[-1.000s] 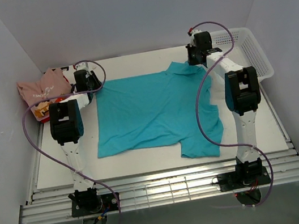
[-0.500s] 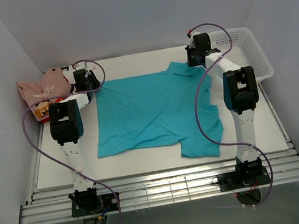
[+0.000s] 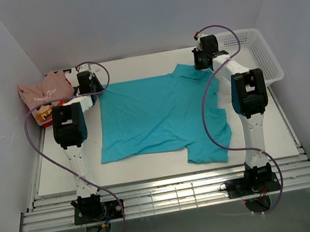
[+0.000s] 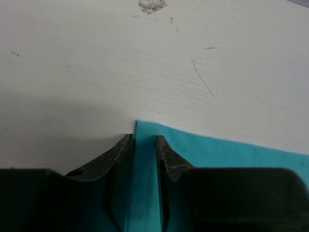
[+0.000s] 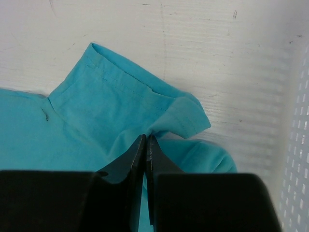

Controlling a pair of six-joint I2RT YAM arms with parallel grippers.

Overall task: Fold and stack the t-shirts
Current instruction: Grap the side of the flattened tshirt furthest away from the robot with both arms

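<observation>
Teal t-shirt (image 3: 160,112) lies spread flat in the middle of the bench (image 3: 151,167). At the far-right sleeve, the right gripper (image 5: 146,140) is pinched tight on a pucker of cloth just behind the sleeve hem. At the far-left corner, the left gripper (image 4: 144,140) sits astride the edge, jaws narrowly apart, cloth flat between them and not yet pinched. Step judged: secure both far corners for the first fold. The left side probably wants the cloth deep between the tips before lifting. Lift both sides level and taut, clear of the pink folded shirt (image 3: 43,90) and the basket (image 3: 260,53).
</observation>
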